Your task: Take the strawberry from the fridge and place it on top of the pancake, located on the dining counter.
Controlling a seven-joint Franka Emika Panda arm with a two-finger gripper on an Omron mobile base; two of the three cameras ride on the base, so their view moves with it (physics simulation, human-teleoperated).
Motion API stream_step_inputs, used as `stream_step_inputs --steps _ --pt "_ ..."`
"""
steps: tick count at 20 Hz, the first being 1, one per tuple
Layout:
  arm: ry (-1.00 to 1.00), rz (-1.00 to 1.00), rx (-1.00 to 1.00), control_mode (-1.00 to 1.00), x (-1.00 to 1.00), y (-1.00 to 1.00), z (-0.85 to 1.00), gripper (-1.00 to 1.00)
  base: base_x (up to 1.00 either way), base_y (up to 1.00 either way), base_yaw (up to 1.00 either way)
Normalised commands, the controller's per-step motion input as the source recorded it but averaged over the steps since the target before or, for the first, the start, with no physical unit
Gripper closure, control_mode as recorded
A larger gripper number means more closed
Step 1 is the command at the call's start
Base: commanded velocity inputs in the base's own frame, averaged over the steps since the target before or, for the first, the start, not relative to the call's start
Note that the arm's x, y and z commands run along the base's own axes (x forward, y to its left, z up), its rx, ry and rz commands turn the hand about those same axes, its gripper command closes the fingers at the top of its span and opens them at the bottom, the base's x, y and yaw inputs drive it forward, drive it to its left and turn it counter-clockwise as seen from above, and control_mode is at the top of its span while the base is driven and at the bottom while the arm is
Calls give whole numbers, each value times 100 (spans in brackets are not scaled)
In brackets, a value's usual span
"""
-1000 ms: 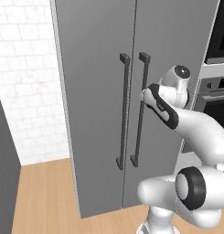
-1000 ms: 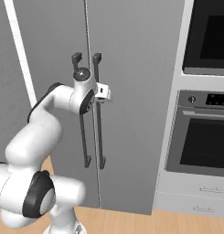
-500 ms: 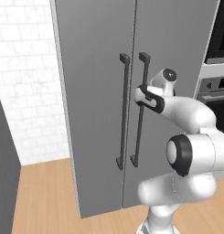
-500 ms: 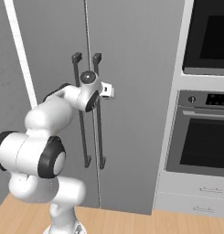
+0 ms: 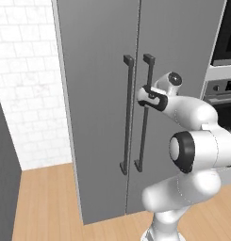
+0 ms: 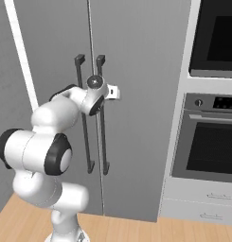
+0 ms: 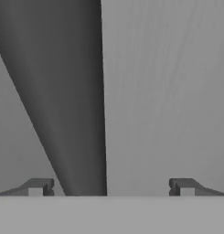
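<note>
White brick flanks the closed grey fridge (image 5: 98, 94); pincer (image 7: 111, 187) spread around its handle (image 7: 67, 100).

Matt brushed-grey fridge (image 5: 98, 94) doors, dark matt bar handles (image 5: 127, 113), glossy black oven glass (image 6: 217, 33) beside the fridge, light wood floor (image 5: 46, 202)

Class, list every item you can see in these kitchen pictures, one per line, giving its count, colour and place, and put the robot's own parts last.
fridge: one, grey, two closed doors, centre of both base views.
door handles: two, dark vertical bars, side by side at the door seam.
wall ovens: two, black glass in grey frames, stacked right of the fridge.
drawers: two, pale grey, under the ovens.
tiled wall: one, white, left of the fridge.
floor: one, light wood, below.
arm: one, white with dark joints, in front of the fridge.
gripper: one, dark fingertips, open, at the right door's handle.
</note>
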Motion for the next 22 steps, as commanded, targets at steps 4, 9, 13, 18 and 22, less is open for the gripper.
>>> stream_step_inputs --steps 4,9,13,18,22 --pt "-12 0 0 -100 64 0 -20 100 0 0 0" --pt "-2 0 0 -100 24 -7 -6 100 0 0 0" --pt "12 -3 3 -100 -42 -47 0 100 0 0 0" --pt "12 -4 8 -100 -97 -81 0 100 0 0 0" --pt "12 -6 17 -100 -100 -100 0 100 0 0 0"
